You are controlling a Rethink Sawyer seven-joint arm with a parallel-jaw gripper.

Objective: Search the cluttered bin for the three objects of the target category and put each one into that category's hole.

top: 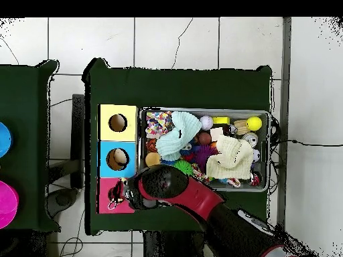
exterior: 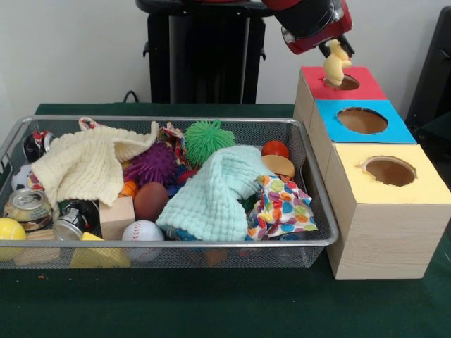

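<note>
My gripper [exterior: 338,51] hangs at the top right, shut on a pale yellow lumpy toy figure [exterior: 337,65]. The figure dangles right above the round hole [exterior: 347,83] in the red top of the wooden box, its lower end at the hole's rim. In the overhead view the gripper [top: 120,194] covers only part of the red top [top: 105,201] and hides the hole. The wire-mesh bin [exterior: 176,243] stands to the left of the boxes, full of clutter; it also shows in the overhead view [top: 201,110]. A tan-orange rounded thing [exterior: 280,166] lies in the bin by the mint cloth; its shape is unclear.
Blue-topped hole [exterior: 361,120] and yellow-topped hole [exterior: 390,171] sit in front of the red one. The bin holds a cream cloth [exterior: 84,165], mint cloth [exterior: 215,190], spotted cloth [exterior: 282,208], green spiky ball [exterior: 208,139], purple spiky ball [exterior: 151,164], baseball [exterior: 143,231], yellow ball [exterior: 10,231], cans, wooden block.
</note>
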